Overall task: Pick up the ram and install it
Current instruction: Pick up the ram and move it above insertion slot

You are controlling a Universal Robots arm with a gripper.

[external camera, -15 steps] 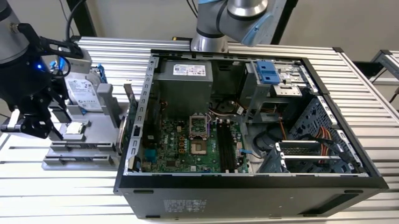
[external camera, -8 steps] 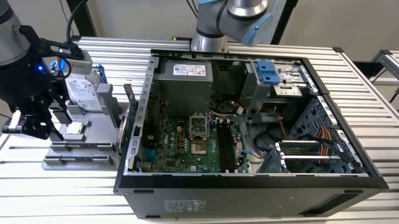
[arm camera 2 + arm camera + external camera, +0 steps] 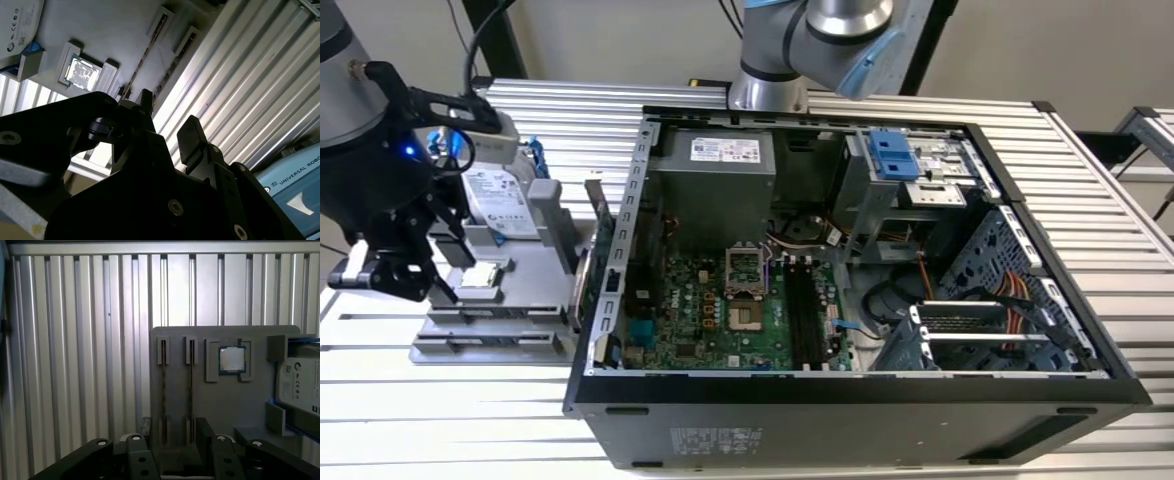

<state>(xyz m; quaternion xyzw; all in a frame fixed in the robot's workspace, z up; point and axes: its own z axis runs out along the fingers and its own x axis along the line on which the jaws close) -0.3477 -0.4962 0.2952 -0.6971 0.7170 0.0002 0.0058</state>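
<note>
Gripper with black fingers spread apart, clamping nothing, poised above a grey holder tray and clear of it. Ram on edge in a narrow slot of that tray, not yet picked up. Second ram stick in the parallel slot just beside it, the two apart. Both sticks in line with the gap between the fingers in the first wrist view, and beyond the fingertips in the second wrist view. Square processor chip in its own recess next to the sticks. Silver hard drive with blue rails at the tray's far end. Tray resting on a ribbed aluminium table. In the exterior view, gripper at the exterior view's left. Open black computer case just beside the tray, toward the exterior view's right. Green motherboard inside, with long black slots running along it.
</note>
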